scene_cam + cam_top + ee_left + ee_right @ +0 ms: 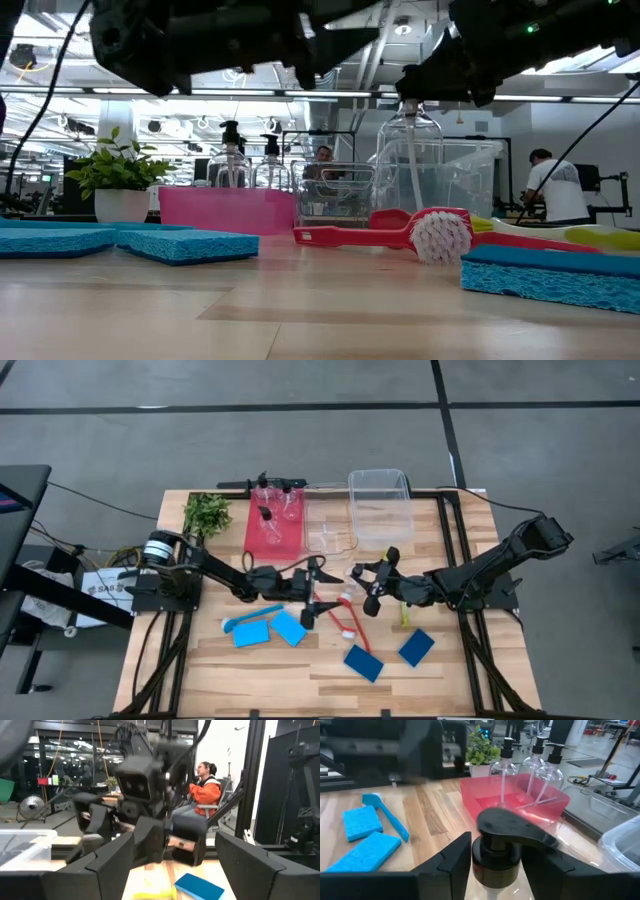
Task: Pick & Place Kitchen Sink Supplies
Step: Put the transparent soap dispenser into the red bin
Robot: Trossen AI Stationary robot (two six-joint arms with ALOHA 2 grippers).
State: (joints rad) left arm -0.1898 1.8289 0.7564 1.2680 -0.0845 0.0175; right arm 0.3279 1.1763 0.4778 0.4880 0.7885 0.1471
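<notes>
My right gripper [368, 588] is at mid-table, shut on a clear pump bottle [408, 150] with a black top [506, 832]. My left gripper [320, 590] hovers open just to its left, facing it, with nothing between its fingers [112, 862]. Three more pump bottles [530, 765] stand in the pink bin [272, 530]. On the table lie two light-blue sponges [252, 635] [289, 627], two dark-blue sponges [363, 662] [416, 647], a blue brush [250, 618], two red brushes [345, 618] and a yellow-green brush [404, 616]. My right gripper pinches the bottle's black collar [495, 862], just under the pump head, between its two fingers [452, 862]. The fingers come in about level from the table's right. The bottle hangs upright below them; a red brush hides its base in the low view.
A large clear bin [380, 508] and a smaller clear bin [328, 532] stand behind the grippers, right of the pink bin. A leafy plant [207, 513] is at the far left. People show in the room beyond the table.
</notes>
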